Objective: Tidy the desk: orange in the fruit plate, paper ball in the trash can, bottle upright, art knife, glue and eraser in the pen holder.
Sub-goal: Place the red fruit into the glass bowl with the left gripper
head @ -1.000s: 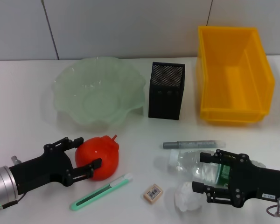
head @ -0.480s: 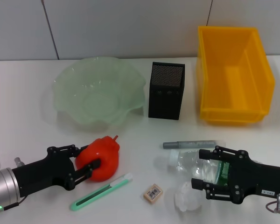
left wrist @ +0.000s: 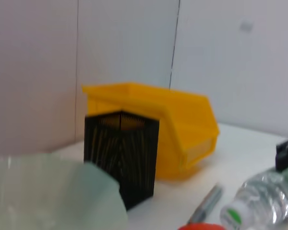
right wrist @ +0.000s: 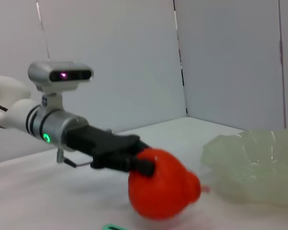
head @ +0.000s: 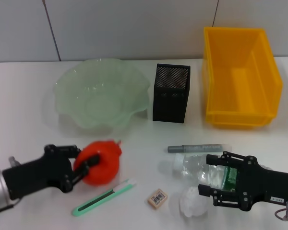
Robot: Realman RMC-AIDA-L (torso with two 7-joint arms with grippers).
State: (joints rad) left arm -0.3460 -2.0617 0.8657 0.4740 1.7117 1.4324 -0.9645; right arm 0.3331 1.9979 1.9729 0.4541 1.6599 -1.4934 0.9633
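Head view shows one orange (head: 102,162), reddish and blurred, clenched in the left gripper (head: 84,163) and apparently lifted off the table (head: 19,96); a second ago it sat lower, barely gripped. Near it lie one art knife (head: 103,196), one eraser (head: 157,198), one paper ball (head: 192,202), one glue (head: 199,147). The right gripper (head: 209,178) straddles the lying bottle (head: 201,168), jaws spread. Beyond: fruit plate (head: 102,98), pen holder (head: 171,93), trash can (head: 241,77).

A white desk (head: 19,105) carries the items, a grey panelled wall (head: 134,28) with vertical seams stands behind its far edge, and a grey marker pen (head: 198,147) lies flat toward the near side.
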